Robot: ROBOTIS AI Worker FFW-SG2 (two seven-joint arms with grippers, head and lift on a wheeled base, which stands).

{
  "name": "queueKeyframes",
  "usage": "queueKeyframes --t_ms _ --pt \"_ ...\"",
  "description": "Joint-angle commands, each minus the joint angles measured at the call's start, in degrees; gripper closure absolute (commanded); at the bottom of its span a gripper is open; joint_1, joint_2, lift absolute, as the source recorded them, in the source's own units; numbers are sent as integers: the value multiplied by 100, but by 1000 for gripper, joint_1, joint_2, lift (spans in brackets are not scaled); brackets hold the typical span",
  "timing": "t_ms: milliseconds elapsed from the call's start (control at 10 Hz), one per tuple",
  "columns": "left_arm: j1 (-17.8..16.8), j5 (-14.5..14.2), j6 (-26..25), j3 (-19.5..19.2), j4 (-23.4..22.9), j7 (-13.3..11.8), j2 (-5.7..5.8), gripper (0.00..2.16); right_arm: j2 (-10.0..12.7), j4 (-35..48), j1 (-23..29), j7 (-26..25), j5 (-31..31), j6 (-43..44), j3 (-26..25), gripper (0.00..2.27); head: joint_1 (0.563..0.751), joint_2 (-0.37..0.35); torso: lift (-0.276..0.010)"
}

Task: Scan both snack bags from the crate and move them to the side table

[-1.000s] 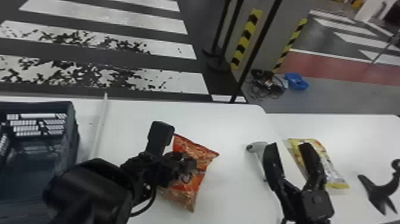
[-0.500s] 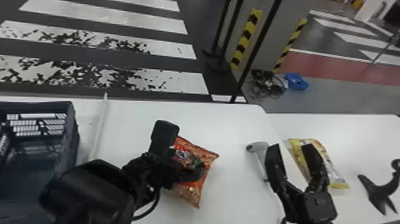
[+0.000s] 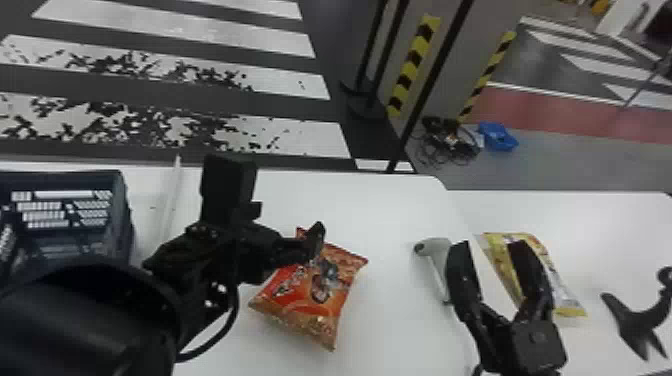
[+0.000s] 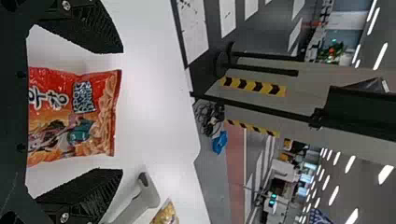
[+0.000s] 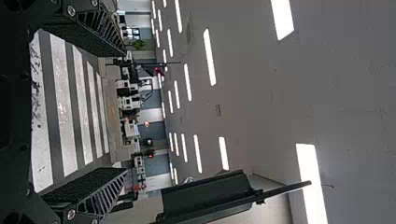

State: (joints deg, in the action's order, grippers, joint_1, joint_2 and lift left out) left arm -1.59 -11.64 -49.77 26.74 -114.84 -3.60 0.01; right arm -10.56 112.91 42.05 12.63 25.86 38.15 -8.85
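We have our left gripper raised clear of the red bag.
Its jaws, like our right gripper's, gape wide, empty.

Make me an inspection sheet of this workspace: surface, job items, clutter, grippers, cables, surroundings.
Surface: white table, side table on the right
Job items: orange bag lies on the table; yellow bag on the side table; scanner near the table's right edge; crate at the left
Clutter: dark forked object on the side table
Grippers: left open, over the orange bag; right open, between scanner and yellow bag in the head view
Cables: one loops beside the left arm; tangle on the floor
Surroundings: striped crossing, blue item on the floor
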Motion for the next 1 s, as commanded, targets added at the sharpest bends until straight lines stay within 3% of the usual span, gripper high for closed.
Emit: queueKeyframes --t_ms 0,100,200,400,600,800,900 --pt "449 250 -47 -275 -926 202 254 113 10 -41 -39 -24 -134 -67 59 117 695 -350 -95" --pt "810 233 -47 -670 -1401 237 588 113 10 -50 -75 -77 -196 -138 103 113 695 -350 -95" --pt "1188 241 -12 -1083 -1867 378 852 113 10 -50 -75 -77 -266 -190 138 113 695 -350 -95" --pt "2023 154 217 -2041 -2543 527 1256 113 10 -173 -145 -59 -617 -208 244 117 695 -311 -95" --pt "2840 -259 533 -3192 -2965 598 1467 113 -42 -164 -136 47 -837 -489 296 117 695 -157 -95" --pt "3490 -919 990 -4309 -3009 554 1608 113 -60 -146 -110 161 -907 -612 305 120 695 -50 -95" --pt "3745 -1279 1377 -4810 -2851 457 1590 113 -77 -102 -110 170 -1110 -894 349 120 695 17 -95"
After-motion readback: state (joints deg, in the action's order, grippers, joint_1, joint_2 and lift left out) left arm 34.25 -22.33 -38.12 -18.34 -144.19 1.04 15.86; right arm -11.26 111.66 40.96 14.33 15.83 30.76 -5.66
